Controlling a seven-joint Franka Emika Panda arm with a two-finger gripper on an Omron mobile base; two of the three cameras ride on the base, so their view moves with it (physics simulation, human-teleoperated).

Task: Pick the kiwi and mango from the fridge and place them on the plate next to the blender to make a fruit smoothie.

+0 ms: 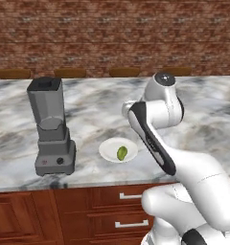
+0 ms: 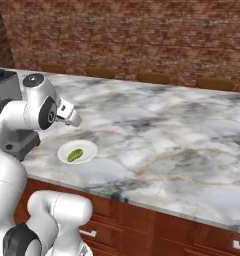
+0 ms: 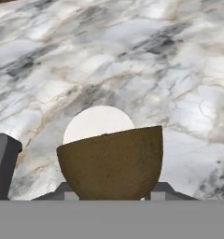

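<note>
End effector (image 3: 112, 196) clamped on brown kiwi (image 3: 111, 161) over marble counter (image 1: 97, 112), brick wall (image 1: 115, 33) bkgd.

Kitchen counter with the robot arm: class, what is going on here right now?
The robot's gripper holds a brown kiwi above the marble counter, close to a white plate. A green mango already lies on that plate, which sits beside the grey blender. The kiwi has not been set down yet.

Marble counter (image 1: 102, 110): grey-veined, over red-brown drawers (image 1: 131, 210) with pale handles. Brick wall (image 1: 112, 33) behind. Wooden stool tops (image 1: 124, 72) lined the far edge.
</note>
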